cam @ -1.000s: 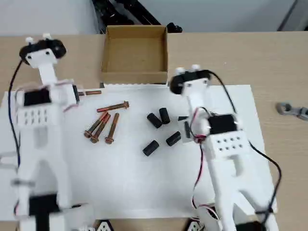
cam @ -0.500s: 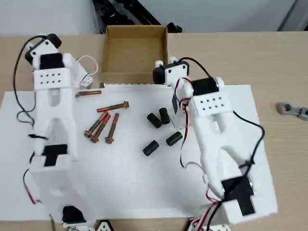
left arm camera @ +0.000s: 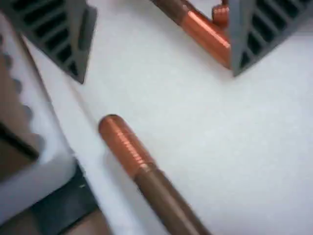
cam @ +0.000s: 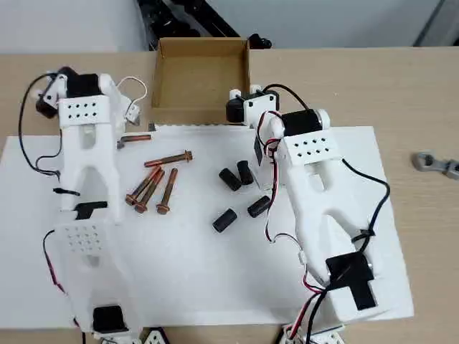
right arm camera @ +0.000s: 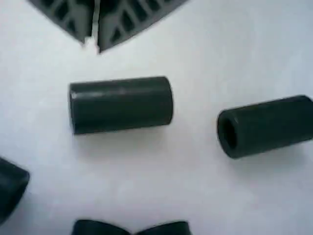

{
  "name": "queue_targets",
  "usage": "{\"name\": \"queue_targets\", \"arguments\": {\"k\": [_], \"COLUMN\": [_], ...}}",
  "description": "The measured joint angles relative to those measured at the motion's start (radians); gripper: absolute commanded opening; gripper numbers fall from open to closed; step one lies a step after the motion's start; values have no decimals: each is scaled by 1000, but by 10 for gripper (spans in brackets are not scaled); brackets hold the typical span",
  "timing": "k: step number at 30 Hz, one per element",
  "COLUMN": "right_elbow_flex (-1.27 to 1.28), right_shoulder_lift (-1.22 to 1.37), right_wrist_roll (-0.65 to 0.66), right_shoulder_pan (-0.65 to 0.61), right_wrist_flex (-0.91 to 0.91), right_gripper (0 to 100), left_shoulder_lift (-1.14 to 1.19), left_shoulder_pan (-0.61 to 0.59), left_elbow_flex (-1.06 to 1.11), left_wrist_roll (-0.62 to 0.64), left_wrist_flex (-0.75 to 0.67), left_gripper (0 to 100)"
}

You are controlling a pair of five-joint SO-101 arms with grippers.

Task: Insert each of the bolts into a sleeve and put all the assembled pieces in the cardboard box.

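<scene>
A white sheet (cam: pixel 186 265) covers most of the wooden table (cam: pixel 416 86). The cardboard box (cam: pixel 201 72) sits open-topped at the sheet's far edge, and dark gear (cam: pixel 179 18) lies past the table's far edge. A wrench (cam: pixel 434 163) rests on bare wood off the sheet's right edge. Five bolts (cam: pixel 168 158) lie toward the sheet's far left corner, and four sleeves (cam: pixel 225 220) lie near its middle. The left gripper (left arm camera: pixel 157 76) has its jaws spread apart over the sheet among the bolts. The right gripper (right arm camera: pixel 94 44) has its jaws pressed together on nothing, just beside the sleeves.
</scene>
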Motion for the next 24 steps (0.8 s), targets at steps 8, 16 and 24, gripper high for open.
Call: {"name": "queue_targets", "arguments": {"k": [8, 16, 24], "right_elbow_flex": [0, 0, 0], "right_shoulder_lift": [0, 0, 0], "right_wrist_roll": [0, 0, 0], "right_shoulder_pan": [-52, -104, -104], "right_wrist_flex": [0, 0, 0], "right_gripper": [3, 3, 3], "left_shoulder_lift": [26, 107, 124], "left_shoulder_pan": [-18, -83, -83], "left_elbow_flex": [-3, -3, -23], "left_wrist_roll": [49, 49, 69], "left_wrist_flex": [0, 0, -32], "left_gripper": [181, 181, 181]}}
